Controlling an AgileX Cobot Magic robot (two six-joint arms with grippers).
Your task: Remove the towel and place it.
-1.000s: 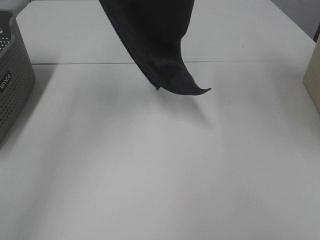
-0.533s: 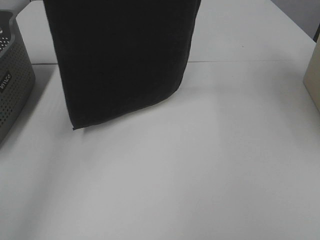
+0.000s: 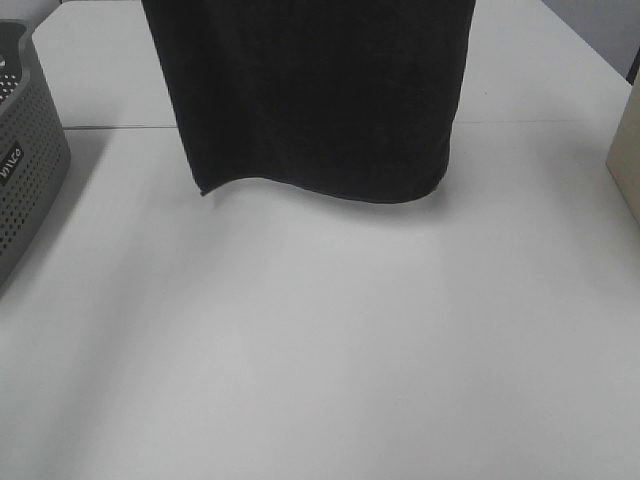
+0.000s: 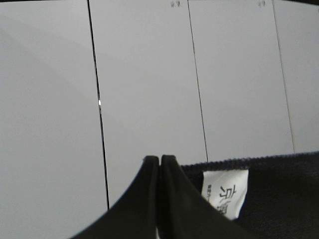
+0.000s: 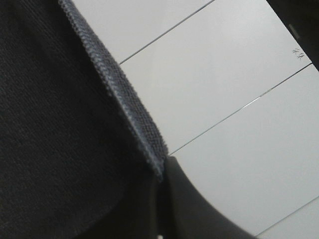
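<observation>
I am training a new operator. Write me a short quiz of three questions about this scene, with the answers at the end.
1. True or false: the towel lies flat on the table.
2. Which thing stands at the left edge of the table? A) grey basket B) red bucket C) glass jar
3. Fill in: the white label on the towel shows in the ____ wrist view.
Key: 1 false, it hangs spread out; 2 A; 3 left.

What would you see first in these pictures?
A big dark towel hanging at the top middle, over the white table. A grey basket with holes peeks in at the left edge, and a white label shows on the towel's edge by the left gripper.
</observation>
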